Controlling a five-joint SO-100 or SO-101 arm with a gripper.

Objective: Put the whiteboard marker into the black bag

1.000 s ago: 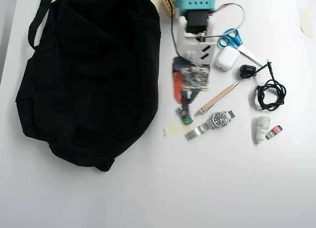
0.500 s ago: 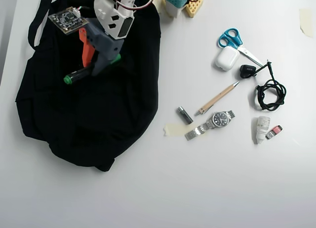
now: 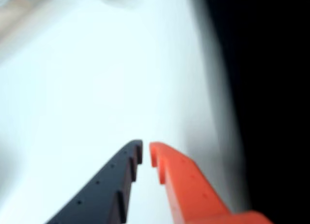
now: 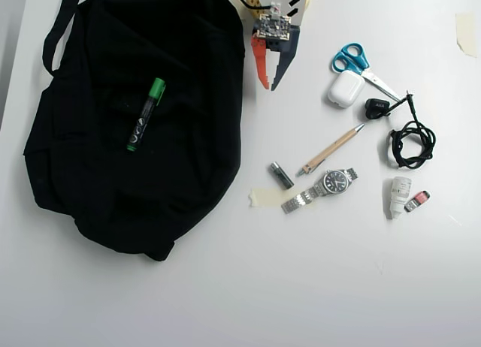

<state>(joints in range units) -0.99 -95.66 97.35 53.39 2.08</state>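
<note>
Overhead view, from the near table edge upward: bare white table [image 4: 225,287], then the lower lobe of the black bag [image 4: 90,174], which spreads over the left half with its strap looping toward the top left corner. Lying on top of the bag's fabric, slightly tilted with its green cap uppermost, is the whiteboard marker [image 4: 146,114]; it rests on the cloth in plain sight, well apart from the arm. Right of the bag sit a strip of tape [image 4: 263,196], a wristwatch [image 4: 322,189], a short grey cylinder [image 4: 282,175] and a tan wooden pen [image 4: 331,149]. Further right are a small white bottle [image 4: 400,194] and a coiled black cable [image 4: 409,140]. Beyond those lie a white earbud case [image 4: 346,89] and blue-handled scissors [image 4: 359,65]. At the far edge the gripper [image 4: 270,86] points down the picture beside the bag's right edge, its orange and dark fingers nearly together with only a narrow gap and nothing between them. Wrist view, blurred, shows the same: the gripper [image 3: 146,151] tips almost meeting over white table, black bag [image 3: 271,88] on the right.
</note>
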